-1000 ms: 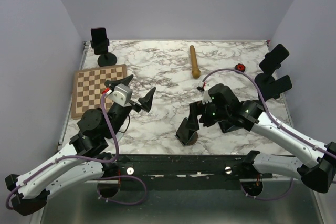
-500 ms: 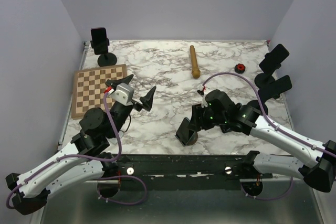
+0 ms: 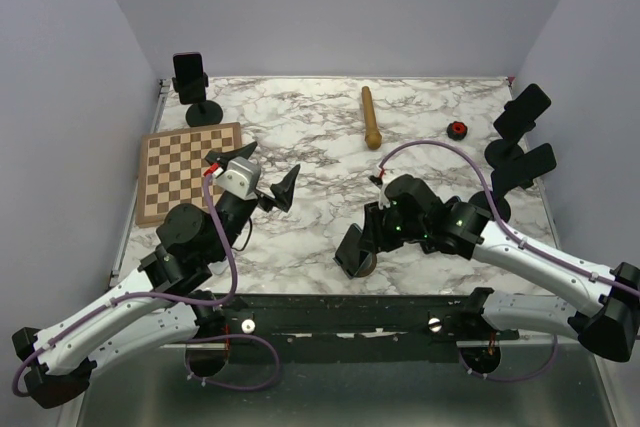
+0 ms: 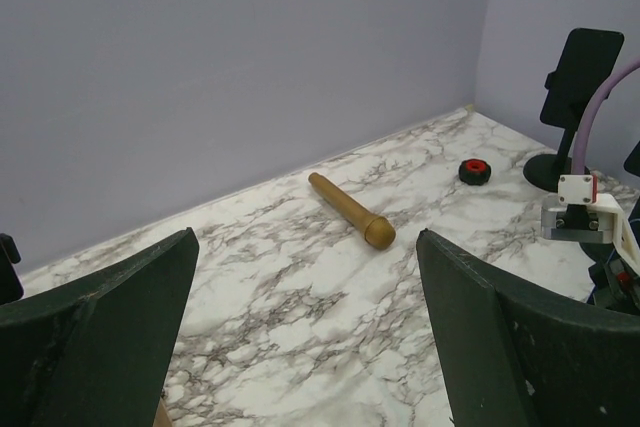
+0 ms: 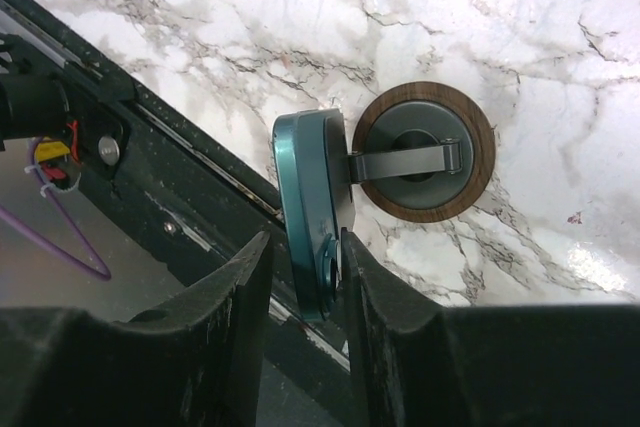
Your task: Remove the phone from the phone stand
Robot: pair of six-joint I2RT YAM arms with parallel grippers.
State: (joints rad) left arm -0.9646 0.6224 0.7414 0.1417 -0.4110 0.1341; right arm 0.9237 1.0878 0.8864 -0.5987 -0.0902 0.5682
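1. Teal-cased phone (image 5: 312, 187) stands on edge in a small phone stand with a round, wood-rimmed base (image 5: 425, 152). It sits right at the tip of the right tool (image 5: 306, 247), close to the near edge of the white marbled worktop (image 5: 560, 67).
2. The right tool's two black fingers (image 5: 220, 337) straddle the phone's lower end. One touches the face on the stand side. The other sits just beside the opposite face, with a thin dark gap showing. Whether the phone is truly clamped cannot be told.
3. The stand's grey arm reaches from the base to the phone, just beyond the fingertips.
4. The left tool (image 4: 310, 347) hangs above the worktop with its fingers spread wide and empty.
5. Ahead of the left tool lies a light-brown wooden rod (image 4: 350, 210). Farther ahead and to its right are a small black-and-red round knob (image 4: 475, 170) and a black phone on a tall black stand (image 4: 578, 77).
6. A wooden chessboard (image 3: 188, 169) lies flat just to the left of the left tool.
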